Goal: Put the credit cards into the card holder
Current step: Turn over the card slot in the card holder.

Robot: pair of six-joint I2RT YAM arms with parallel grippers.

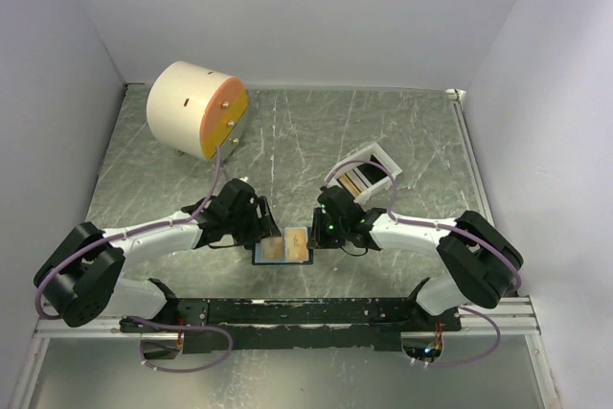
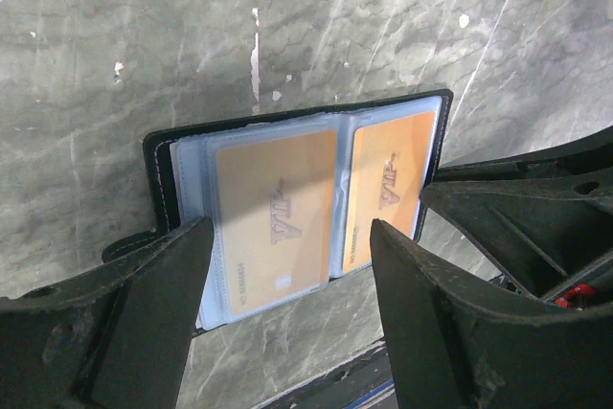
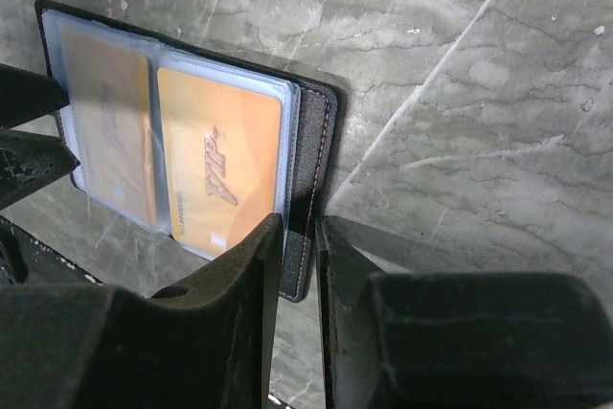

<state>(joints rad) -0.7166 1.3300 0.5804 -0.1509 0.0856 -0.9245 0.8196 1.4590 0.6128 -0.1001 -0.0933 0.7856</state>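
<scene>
Lying open on table, holder with two orange cards sleeved, left gripper spread wide over it, right gripper clenched on its right edge.

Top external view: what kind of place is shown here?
Probably a robot test cell: bare white walls box in a stone-patterned table, two arms are bolted to a metal rail, and props like the card holder lie out.

Cream cylinder back left — white tray, seemingly tilted, centre-right.
</scene>
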